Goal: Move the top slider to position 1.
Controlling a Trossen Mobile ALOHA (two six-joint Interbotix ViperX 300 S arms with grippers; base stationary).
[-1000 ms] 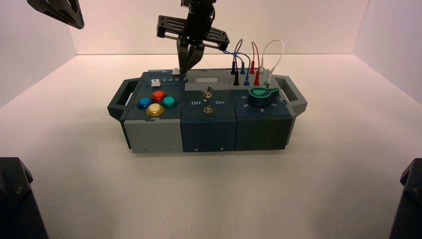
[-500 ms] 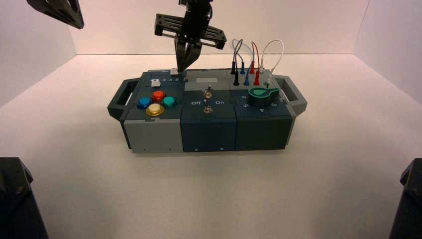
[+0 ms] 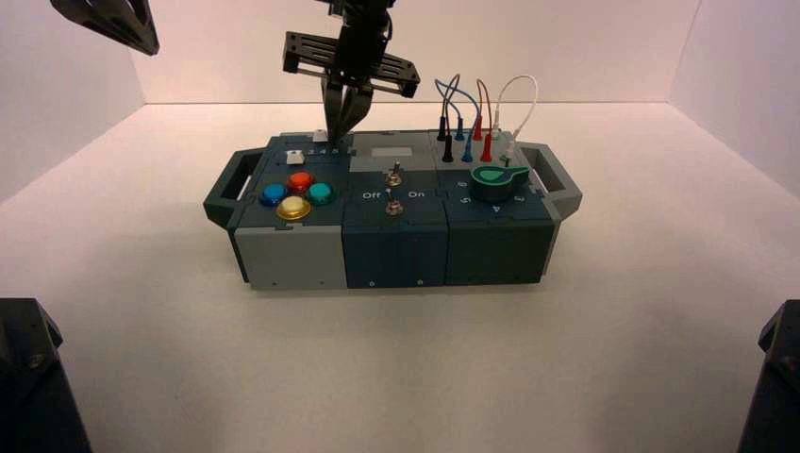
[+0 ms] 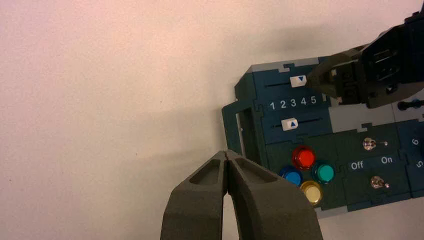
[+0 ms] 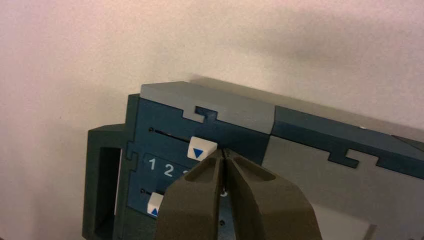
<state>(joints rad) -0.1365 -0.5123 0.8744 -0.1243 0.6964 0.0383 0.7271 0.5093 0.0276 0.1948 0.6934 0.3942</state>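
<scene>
Right gripper (image 5: 224,152), fingers together, has nudged the white top slider (image 5: 202,148) further toward the box's left edge

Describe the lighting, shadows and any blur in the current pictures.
High view: soft, pinkish light on the back wall, pale glare on the tabletop before the box. Left wrist view: a broad, soft-edged shadow beside the box's handle; printed digits read clearly. Right wrist view: a diffuse shadow along the box's far edge; the top slider looks fairly crisp, the surface grainy.
</scene>
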